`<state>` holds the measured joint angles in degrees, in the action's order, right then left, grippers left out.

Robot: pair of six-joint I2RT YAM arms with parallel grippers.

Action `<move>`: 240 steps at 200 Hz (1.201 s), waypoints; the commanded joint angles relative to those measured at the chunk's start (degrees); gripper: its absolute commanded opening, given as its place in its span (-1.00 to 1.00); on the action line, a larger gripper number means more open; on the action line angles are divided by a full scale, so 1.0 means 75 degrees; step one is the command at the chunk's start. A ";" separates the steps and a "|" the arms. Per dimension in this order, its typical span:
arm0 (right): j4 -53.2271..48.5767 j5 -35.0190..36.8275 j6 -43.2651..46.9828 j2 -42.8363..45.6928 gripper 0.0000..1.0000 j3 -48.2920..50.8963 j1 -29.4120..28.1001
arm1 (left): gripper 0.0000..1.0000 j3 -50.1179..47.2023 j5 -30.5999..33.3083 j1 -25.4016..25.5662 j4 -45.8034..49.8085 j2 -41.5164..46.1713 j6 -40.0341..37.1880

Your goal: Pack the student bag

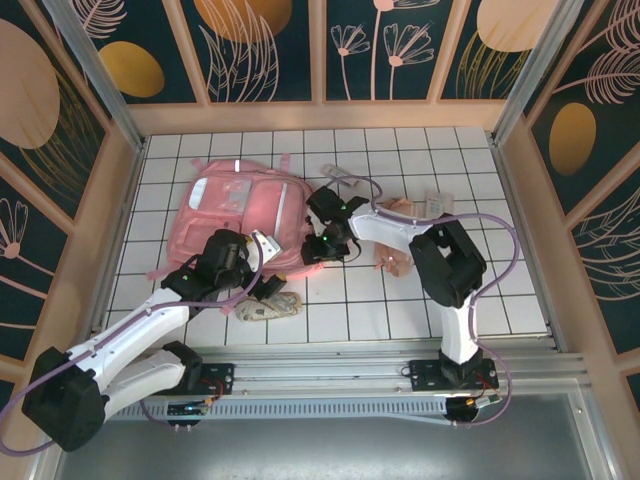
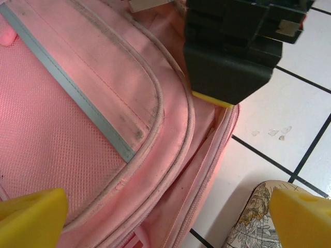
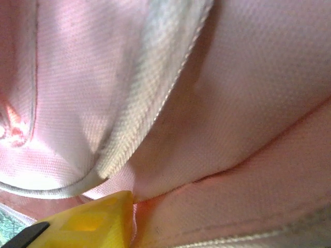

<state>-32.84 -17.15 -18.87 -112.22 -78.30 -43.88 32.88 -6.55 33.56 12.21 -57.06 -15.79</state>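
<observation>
While the student bag [image 1: 240, 212] lay flat on the white tiled table [image 1: 480, 290], it took up the far-left part of it, with its right side reaching about the table's middle. Both arms had their tools at it. The left gripper [image 2: 165, 221] hung over the bag's near right corner with its yellow fingertips [image 2: 31, 219] spread wide apart, holding nothing. Below them the left wrist view showed the pink mesh front, a grey reflective strip [image 2: 77, 90] running across a pocket flap, and the piped seams along the bag's side.

The right gripper [image 1: 318, 250] reached in from the right and met the bag's right side. Its black body stood over the side seam, with a sliver of yellow pad against the fabric. In the right wrist view one yellow finger [image 3: 98, 217] pressed into folds of pink cloth. Whether the jaws had closed on the fabric could not be told.

A floral-patterned pouch [image 1: 268, 306] lay on the tiles just beside the bag's near right corner, toward the table's near edge. Some small pale pink items [image 1: 405, 208] lay right of the bag, beside the right arm.
</observation>
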 commanded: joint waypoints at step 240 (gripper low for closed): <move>0.3104 -0.1213 0.4427 0.2434 -0.06 0.3794 0.0334 | 0.98 0.0518 0.0158 0.0023 0.0890 -0.0417 -0.0095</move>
<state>-8.67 -22.59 5.02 -96.33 -53.10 -42.19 34.70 -5.48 33.56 16.73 -59.77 -15.40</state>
